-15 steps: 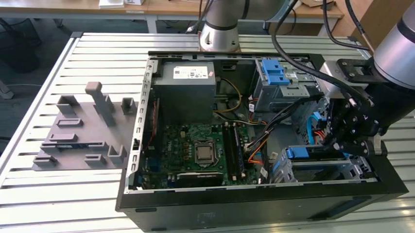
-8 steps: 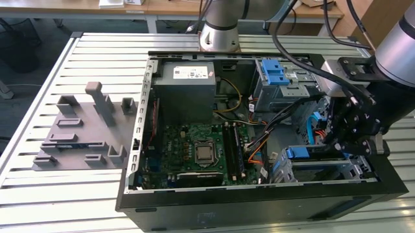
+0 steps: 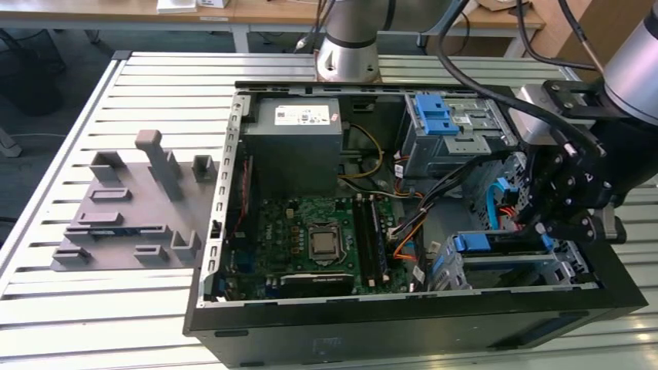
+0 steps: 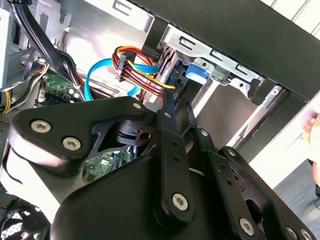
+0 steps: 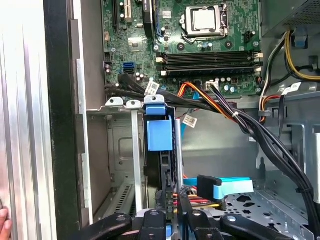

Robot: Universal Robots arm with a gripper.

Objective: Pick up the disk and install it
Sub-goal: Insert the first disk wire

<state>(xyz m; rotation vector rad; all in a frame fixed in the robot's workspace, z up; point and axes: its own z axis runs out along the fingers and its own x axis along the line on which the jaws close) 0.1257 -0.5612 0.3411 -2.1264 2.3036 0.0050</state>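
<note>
End effector [image 3: 542,202] reaching down into the open computer case [image 3: 308,324] on the exterior view's right, closed on the disk [image 5: 165,175], fingers [image 5: 181,200] pinching its thin edge in the first wrist view. Going from large to small: slatted tabletop [image 3: 113,308] carrying the case, with a grey fixture [image 3: 134,216] lying right beside it on the exterior view's left; inside the case, motherboard [image 3: 319,239] and grey power supply [image 3: 298,131] away from the work; then the lower drive cage [image 5: 120,150], with the disk standing on edge in it, directly beyond the fingertips. Long axis of the disk running straight away from the end effector, into the bay. Blue bracket tab [image 5: 158,132] at the disk's far end, level with the cage rim. Wrist tipped steeply down, arm bent in over the case wall. Cable bundle [image 5: 220,107] passing just beside the bay, blue data cable [image 4: 100,70] looping near
</note>
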